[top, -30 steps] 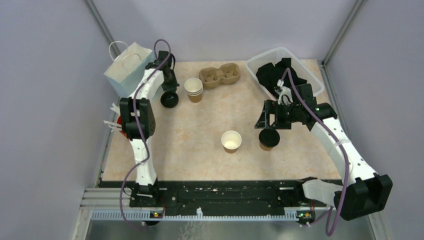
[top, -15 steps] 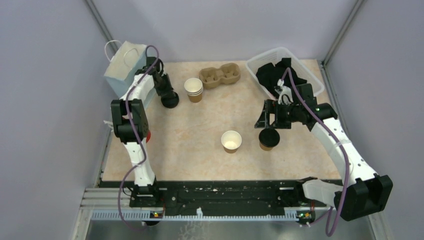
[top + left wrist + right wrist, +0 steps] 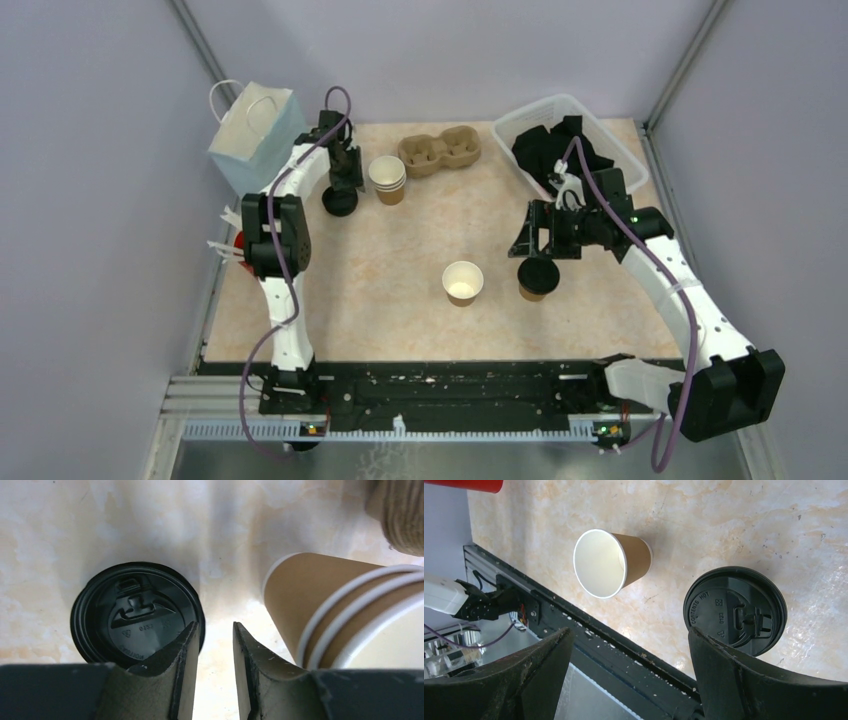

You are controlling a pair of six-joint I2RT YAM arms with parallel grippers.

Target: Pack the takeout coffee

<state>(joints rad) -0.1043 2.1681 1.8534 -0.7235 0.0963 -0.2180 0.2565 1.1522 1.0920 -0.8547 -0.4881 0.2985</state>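
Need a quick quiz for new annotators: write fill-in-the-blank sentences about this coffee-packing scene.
1. The cup below the right hand is capped with a black ____.
2. The loose black lid lies flat on the ____.
3. Both holes of the cardboard carrier are ____.
Missing words: lid; table; empty.

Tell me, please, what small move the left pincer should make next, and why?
Probably straddle the rim of the loose black lid, then close. The left pincer stands narrowly parted at that lid's edge, the lid lies flat on the table, and the middle cup is uncovered.
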